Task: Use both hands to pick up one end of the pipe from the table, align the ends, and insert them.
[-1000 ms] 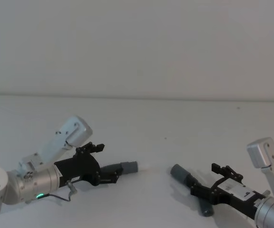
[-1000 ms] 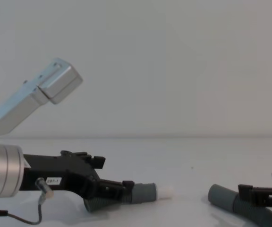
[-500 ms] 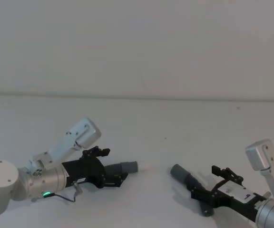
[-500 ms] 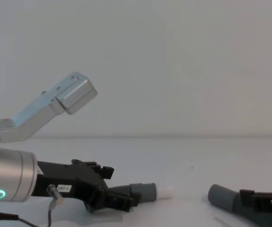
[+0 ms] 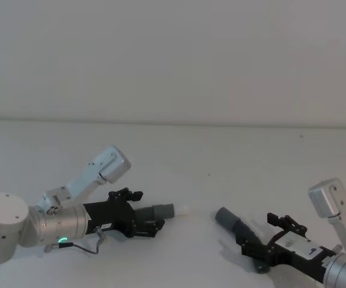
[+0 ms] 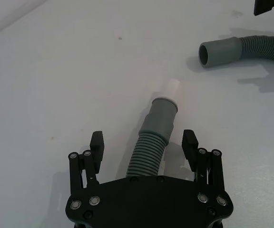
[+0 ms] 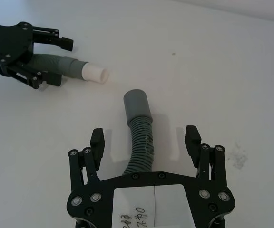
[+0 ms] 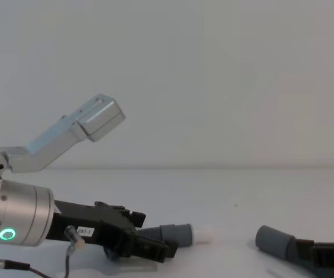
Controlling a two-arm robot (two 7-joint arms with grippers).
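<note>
Left gripper (image 6: 143, 139): it is seen low over the left part of the table (image 5: 179, 156). Its fingers are spread wide, one on each side of the short hose (image 6: 149, 154). A gap is seen on both sides, so nothing is grasped.
Right gripper (image 7: 144, 134): it is placed low over the right part of the table. Its fingers are also spread apart, one on each side of the long hose (image 7: 141, 142), without touching it. It is released.
Short hose: it is laid on the table. Its corrugated part passes between the left fingers. Its grey cuff (image 6: 160, 116) and white tip (image 6: 171, 88) reach out past the fingertips, towards the middle of the table.
Long hose: it is laid on the table, bent. Its plain cuff (image 7: 137, 108) lies beyond the right fingertips, with the open mouth turned towards the left gripper.
Ends: they are kept apart, with bare table between them. They are not joined and not set in one line.
Left wrist: a silver cylinder is seen with a lit green ring light (image 8: 6, 234), and a thin grey cable (image 5: 80, 246) hangs below it.
</note>
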